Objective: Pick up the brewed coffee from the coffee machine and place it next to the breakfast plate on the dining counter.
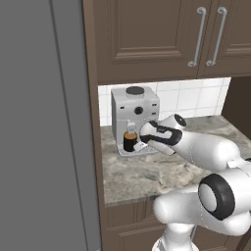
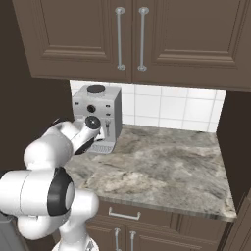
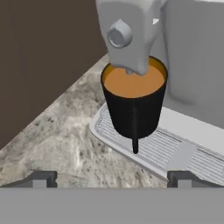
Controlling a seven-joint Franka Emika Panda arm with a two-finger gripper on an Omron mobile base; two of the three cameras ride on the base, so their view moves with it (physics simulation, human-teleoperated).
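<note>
A: Gripper (image 3: pixel 112 178) status?
B: Jaws spread wide, nothing held, tips at lower frame, just short of the brewed coffee (image 3: pixel 134 105).
A: Mug location?
B: Centre frame, on the drip tray (image 3: pixel 175 146) under the spout of the coffee machine (image 1: pixel 134 117). Recommend advancing level, straddling the body, handle facing the hand

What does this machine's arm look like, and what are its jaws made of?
The arm is built of smooth, rounded, glossy white segments linked by black ring-shaped joints. No cables or markings are visible. Its gripper ends in two small dark grey blocky tips, the jaws, set wide apart.
</note>
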